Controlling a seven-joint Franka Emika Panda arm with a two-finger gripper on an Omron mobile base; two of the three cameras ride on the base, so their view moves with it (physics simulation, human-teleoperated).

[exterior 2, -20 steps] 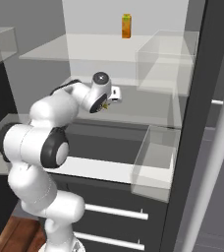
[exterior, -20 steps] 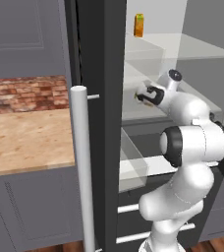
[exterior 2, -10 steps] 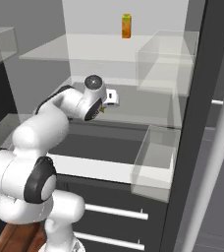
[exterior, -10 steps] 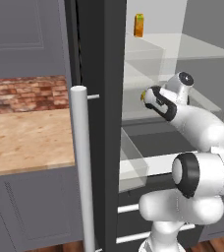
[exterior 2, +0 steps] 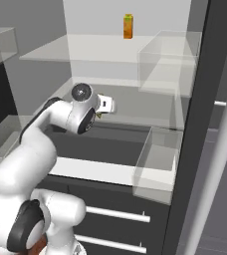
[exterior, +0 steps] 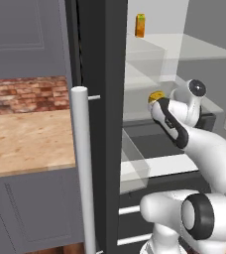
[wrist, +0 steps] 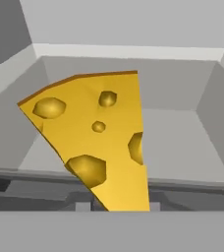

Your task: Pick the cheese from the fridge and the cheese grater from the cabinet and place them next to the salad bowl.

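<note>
The cheese (wrist: 97, 142) fills the middle of my hand view, its point running down to six o'clock between my finger tips, so I judge my jaws are clamped on it at that narrow end, rind edge away toward eleven o'clock. In the left base view the cheese (exterior: 155, 95) sits at the front of my gripper (exterior: 158, 101), lifted inside the fridge (exterior: 105, 59) above a white shelf. Holding the thin tip makes sense: it is the part slim enough to pinch. Around me, a clear bin (exterior 2: 158, 162) stands at four o'clock and the orange carton (exterior 2: 128, 26) is well apart at twelve. The dark door edge hems one side; open room lies straight back toward my base.
</note>
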